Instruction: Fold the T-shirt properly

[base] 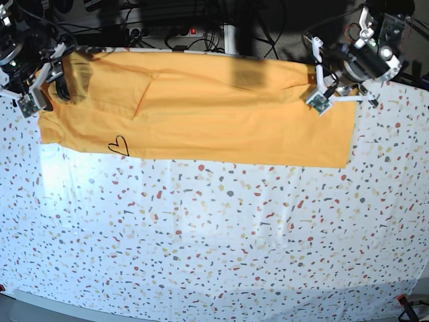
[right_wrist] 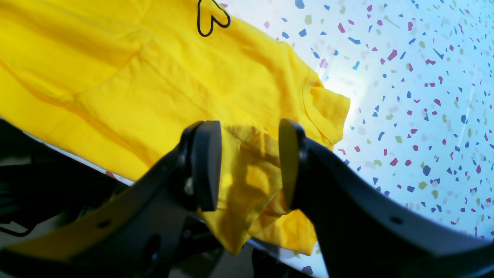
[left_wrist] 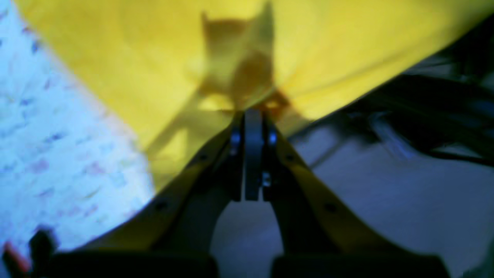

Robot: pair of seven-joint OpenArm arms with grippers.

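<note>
Both grippers sat at the far table edge, one at each end of the shirt.

Your left gripper [left_wrist: 252, 116] was clamped shut on a pinch of the T-shirt [base: 201, 114]; your right gripper [right_wrist: 249, 166] stood half open, sleeve fabric loose between its pads, gripping nothing. The shirt ran lengthwise from one tool to the other along the far edge of the speckled table [base: 221, 241]. Heart outline [base: 118, 145] lay nearer the right gripper. Cables [base: 167, 27] beyond the edge; nothing blocked a pull toward you.

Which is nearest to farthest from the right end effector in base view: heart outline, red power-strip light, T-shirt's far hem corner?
1. heart outline, on the T-shirt beside the right end effector
2. red power-strip light, top centre
3. hem corner, opposite end
</note>
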